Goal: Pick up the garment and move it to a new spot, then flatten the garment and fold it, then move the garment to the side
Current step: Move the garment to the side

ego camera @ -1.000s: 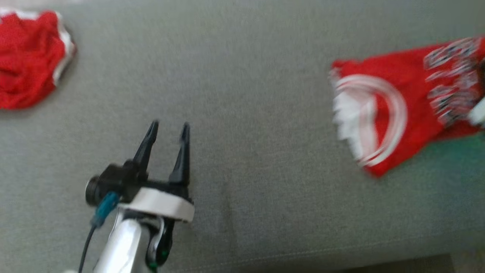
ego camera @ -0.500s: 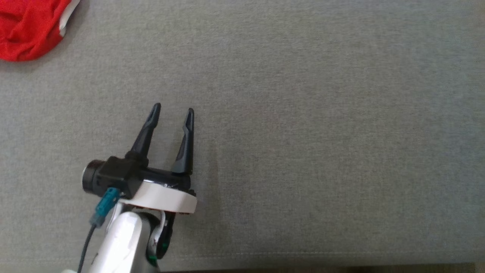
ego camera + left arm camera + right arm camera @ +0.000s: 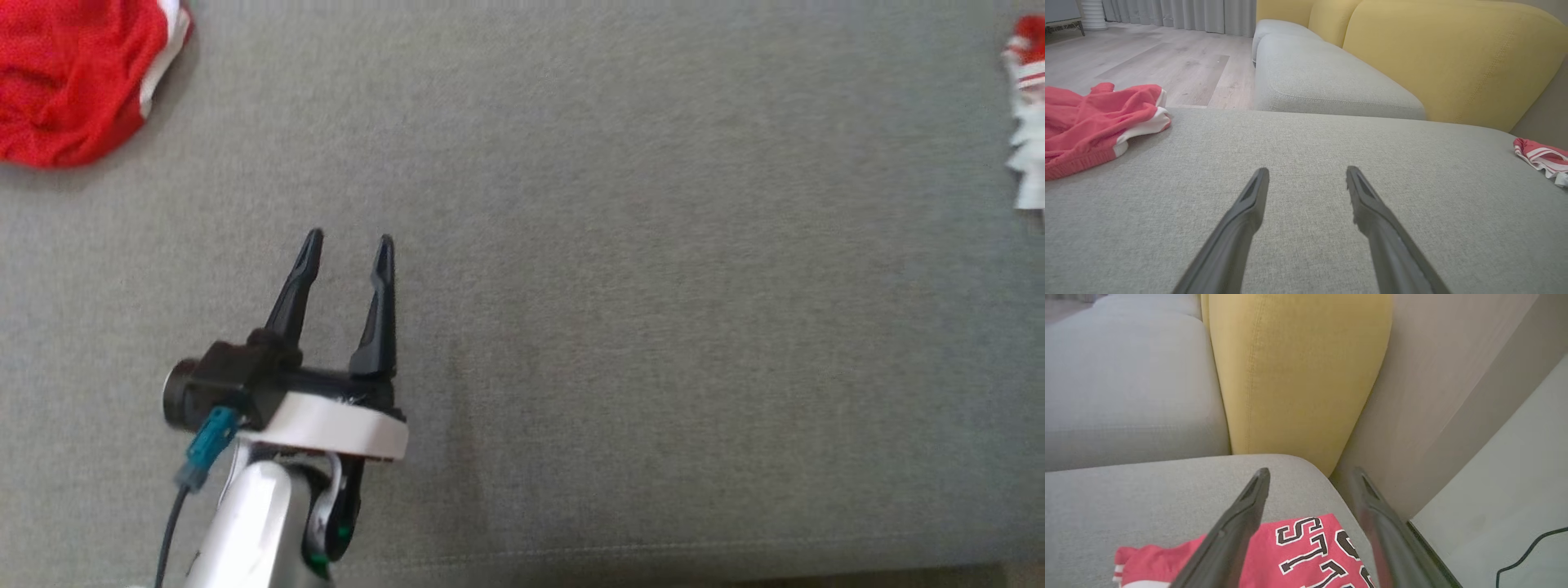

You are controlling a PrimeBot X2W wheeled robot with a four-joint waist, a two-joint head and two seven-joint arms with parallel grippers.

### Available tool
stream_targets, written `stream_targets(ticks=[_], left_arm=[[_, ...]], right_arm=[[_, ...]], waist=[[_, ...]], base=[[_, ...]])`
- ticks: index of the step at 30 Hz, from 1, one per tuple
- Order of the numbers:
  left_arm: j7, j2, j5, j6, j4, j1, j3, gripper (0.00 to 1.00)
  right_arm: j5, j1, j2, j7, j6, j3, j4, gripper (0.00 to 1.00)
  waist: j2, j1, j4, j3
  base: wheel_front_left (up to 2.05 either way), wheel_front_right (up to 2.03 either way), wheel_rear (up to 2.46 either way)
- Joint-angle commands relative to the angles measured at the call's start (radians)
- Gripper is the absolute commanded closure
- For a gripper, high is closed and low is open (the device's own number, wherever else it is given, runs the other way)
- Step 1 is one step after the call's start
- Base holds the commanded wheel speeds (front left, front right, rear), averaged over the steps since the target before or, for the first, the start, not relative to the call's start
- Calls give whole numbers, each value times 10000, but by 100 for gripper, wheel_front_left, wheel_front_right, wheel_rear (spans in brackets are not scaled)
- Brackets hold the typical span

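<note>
Red with white trim, the crumpled garment lay at the far-left corner of the grey sofa cushion, well apart from the spread, empty left gripper. Light and limp, it should pinch best at its trimmed hem; the right gripper, also spread, hung over a lettered red jersey.

Open grey cushion between red heap at left and garment at right.

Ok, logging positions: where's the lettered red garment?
Right wrist view: the garment is at the grey cushion's right corner, beneath the right gripper, near the yellow backrest.
</note>
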Motion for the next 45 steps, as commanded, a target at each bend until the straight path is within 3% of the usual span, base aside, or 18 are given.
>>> stream_targets(ticks=[1, 9, 15, 19, 24, 32, 45], left_arm=[[-57, 23, -49, 53, -227, 188, 439, 0], [-57, 17, -281, 108, 398, 837, 866, 0], [-57, 16, -415, 346, 978, 1209, 1212, 0], [-57, 15, -444, 399, 1447, 1456, 1265, 0], [-57, 15, -437, 350, 1726, 1658, 1197, 0], [-57, 15, -377, 481, 1912, 2146, 1244, 0], [-57, 15, -346, 292, 1876, 2457, 1302, 0]], right_arm=[[24, 202, -66, -194, -9, 146, -374, 0], [914, 2150, 1272, -1244, -9, 992, -1773, 0], [1196, 4390, 2463, -1718, -9, 1171, -4052, 0], [932, 6576, 3780, -1773, -9, 1401, -6131, 0], [742, 8385, 4959, -1869, -9, 1748, -7672, 0], [538, 10193, 5505, -2613, -9, 2255, -7610, 0], [1000, 10713, 5607, -2734, -9, 2269, -7331, 0]], waist=[[0, 0, -283, -414], [0, 0, -804, -1948], [0, 0, -902, -2790], [0, 0, -793, -3274], [0, 0, -588, -3647], [0, 0, -310, -4128], [0, 0, -127, -4393]], base=[[0, 0, 0], [0, 0, 0], [0, 0, 0], [0, 0, 0], [0, 0, 0], [0, 0, 0], [0, 0, 0]])
